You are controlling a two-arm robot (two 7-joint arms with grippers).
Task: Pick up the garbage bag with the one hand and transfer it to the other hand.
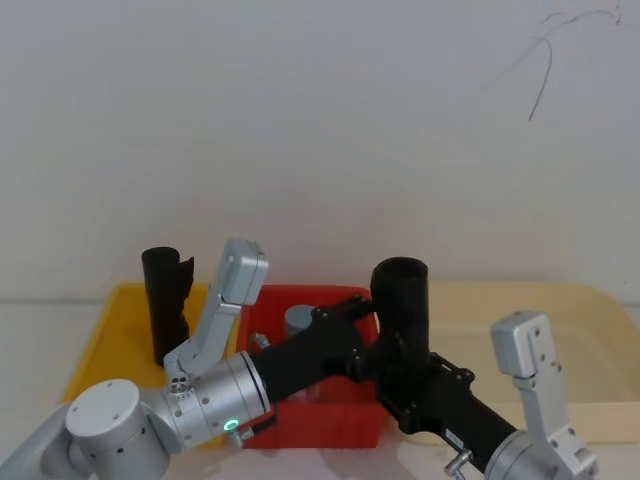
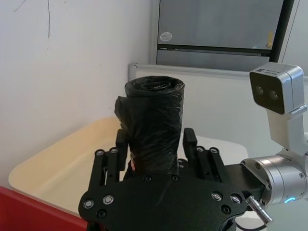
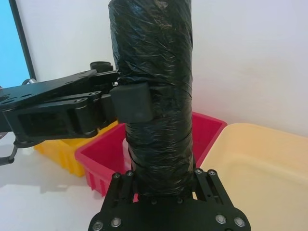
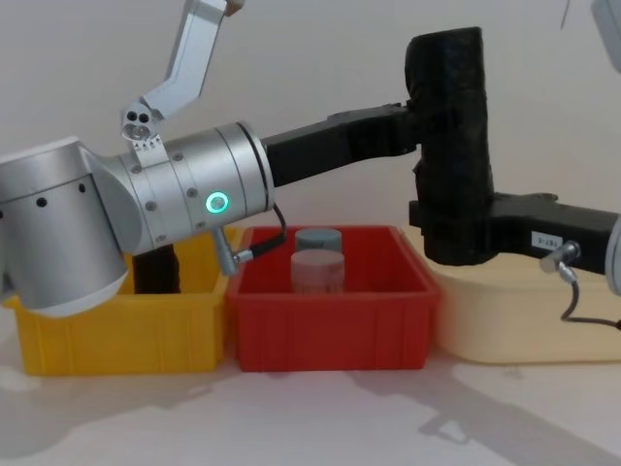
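The garbage bag (image 4: pixel 448 107) looks light, soft and a bit slippery, so the left gripper (image 2: pixel 154 144) squeezes its middle and the right gripper (image 3: pixel 161 175) hugs its bottom.

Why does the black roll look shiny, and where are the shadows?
Right wrist view: light glints off the garbage bag, held by left gripper and right gripper. Chest view: grey shadows lie on the table by the red bin; the green ring light glows.
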